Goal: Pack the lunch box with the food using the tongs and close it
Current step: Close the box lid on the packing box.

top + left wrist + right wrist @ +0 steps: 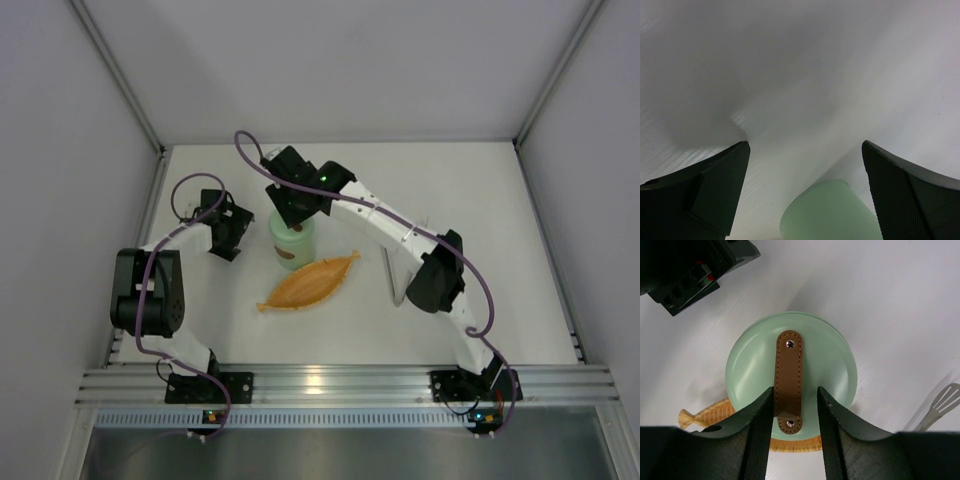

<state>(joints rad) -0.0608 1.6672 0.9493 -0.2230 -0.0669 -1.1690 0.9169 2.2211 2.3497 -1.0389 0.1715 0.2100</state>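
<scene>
The mint-green lunch box (293, 245) stands behind the tray with its round lid (825, 355) sitting on top. My right gripper (795, 390) hovers right over the lid, open, with one jaw on each side of the brown handle (789, 375). The left jaw lies along the handle and a narrow gap shows at the right jaw. My left gripper (805, 145) is wide open just left of the lunch box (827, 212), holding nothing. The silver tongs (393, 275) lie on the table to the right; their flat tip (940, 405) shows in the right wrist view. No food is visible.
An orange leaf-shaped woven tray (310, 282) lies in front of the lunch box, its edge (715, 412) peeking out under the lid. The left arm's wrist (685, 270) is close beside the box. White walls enclose the table on three sides.
</scene>
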